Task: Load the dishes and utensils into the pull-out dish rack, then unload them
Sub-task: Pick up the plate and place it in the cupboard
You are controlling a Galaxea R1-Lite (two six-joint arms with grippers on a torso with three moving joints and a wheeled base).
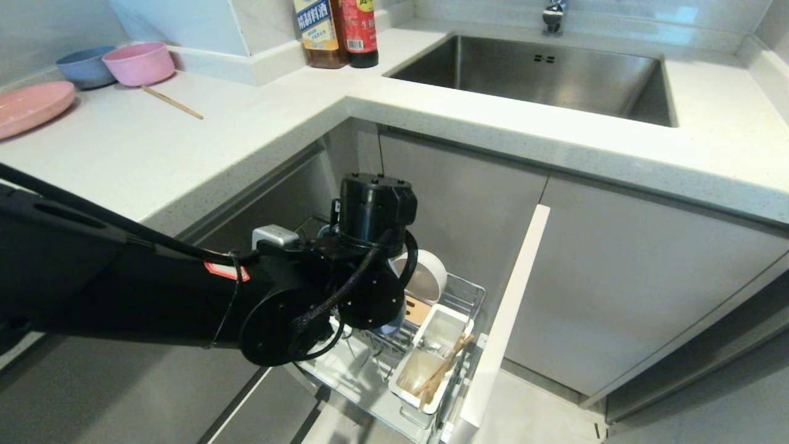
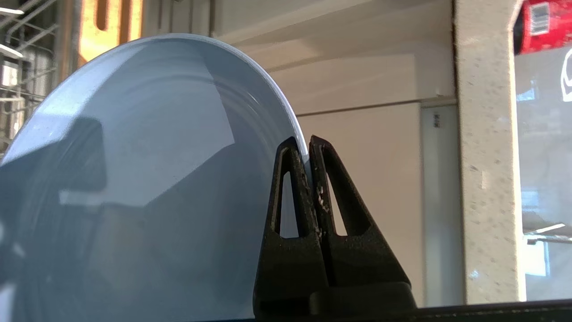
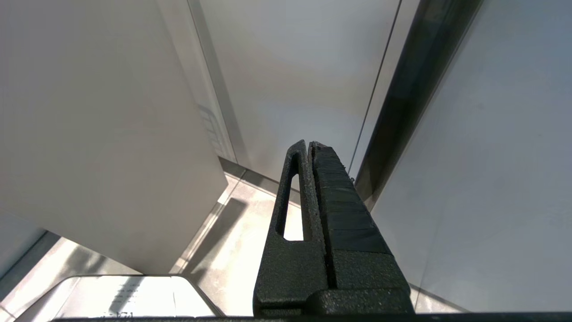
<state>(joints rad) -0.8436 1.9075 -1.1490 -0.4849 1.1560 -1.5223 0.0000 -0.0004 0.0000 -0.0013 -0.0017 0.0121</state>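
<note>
Left end effector [image 2: 308, 143] pinching pale blue plate [image 2: 147, 179] rim, hidden behind wrist over dish rack [image 1: 468, 290], chopsticks [image 1: 441, 370] partly visible

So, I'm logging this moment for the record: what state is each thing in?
pull-out dish rack: pulled out
blue plate: gripped by its rim
left gripper: shut on the plate
cream bowl: in the rack
chopsticks: in the cup
right gripper: shut, empty

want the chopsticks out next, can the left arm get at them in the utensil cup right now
Probably not yet: the left gripper is shut on the blue plate. The chopsticks themselves stand uncovered in the utensil cup.
</note>
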